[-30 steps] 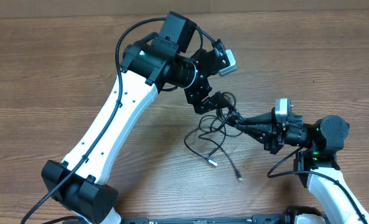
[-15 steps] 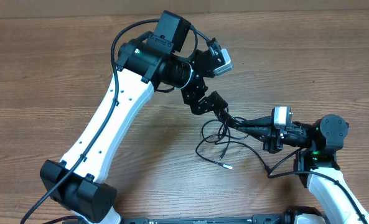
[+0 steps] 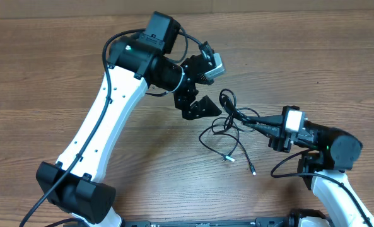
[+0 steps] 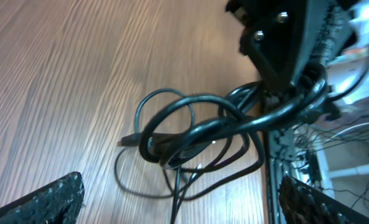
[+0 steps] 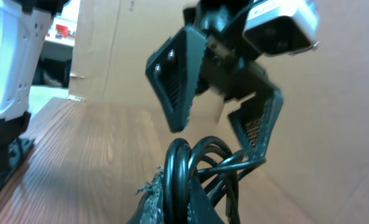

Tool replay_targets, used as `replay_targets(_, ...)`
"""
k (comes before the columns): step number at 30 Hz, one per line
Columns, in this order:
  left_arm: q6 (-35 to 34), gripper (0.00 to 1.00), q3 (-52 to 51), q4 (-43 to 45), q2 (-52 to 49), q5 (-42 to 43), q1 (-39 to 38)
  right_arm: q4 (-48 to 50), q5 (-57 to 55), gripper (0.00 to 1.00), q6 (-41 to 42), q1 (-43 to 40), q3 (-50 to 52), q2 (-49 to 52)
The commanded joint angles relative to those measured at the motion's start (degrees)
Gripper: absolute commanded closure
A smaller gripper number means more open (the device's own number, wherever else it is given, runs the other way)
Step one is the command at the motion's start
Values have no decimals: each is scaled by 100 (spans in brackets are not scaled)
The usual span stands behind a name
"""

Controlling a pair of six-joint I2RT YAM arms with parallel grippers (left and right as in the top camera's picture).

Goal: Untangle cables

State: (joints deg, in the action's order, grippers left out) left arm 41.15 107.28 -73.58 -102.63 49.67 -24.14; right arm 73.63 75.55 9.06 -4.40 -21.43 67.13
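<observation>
The cables (image 3: 219, 129) are a knot of thin black cords held above the wooden table, with two plug ends (image 3: 229, 158) trailing toward the front. My right gripper (image 3: 245, 120) comes in from the right and is shut on the bundle's right side. In the right wrist view several strands (image 5: 185, 163) stand pinched between its pads (image 5: 165, 199). My left gripper (image 3: 210, 91) hangs open just up and left of the knot, clear of it. In the left wrist view its fingers (image 4: 53, 199) frame the looped cables (image 4: 190, 127) below the right gripper (image 4: 290, 50).
Bare wood-grain table (image 3: 300, 50) lies below the knot. The left arm's white link (image 3: 105, 120) crosses the left half of the table. The right arm's base (image 3: 328, 167) sits at the front right.
The left gripper has shifted slightly left. The right gripper has closed fully on the cables, and the loose ends have slid to the right.
</observation>
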Motion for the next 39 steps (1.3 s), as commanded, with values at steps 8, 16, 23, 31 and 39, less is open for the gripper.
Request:
replay_targets(8, 540, 0, 50, 533, 192, 1641, 109, 1510, -1401, 96, 2614, 15, -114, -15)
replay_targets(16, -70, 0, 50, 957, 192, 1635, 109, 1707, -1530, 96, 2719, 17, -116, -35)
replay_targets(23, -129, 1, 50, 1156, 192, 1316, 133, 1709, -1532, 96, 2719, 17, -116, -35)
replay_targets(31, -1187, 0, 50, 1580, 177, 420, 118, 1709, -1534, 96, 2719, 17, -116, -37)
replay_targets(39, -1134, 0, 50, 1561, 105, 391, 39, 1707, -1534, 96, 2719, 22, -116, -37)
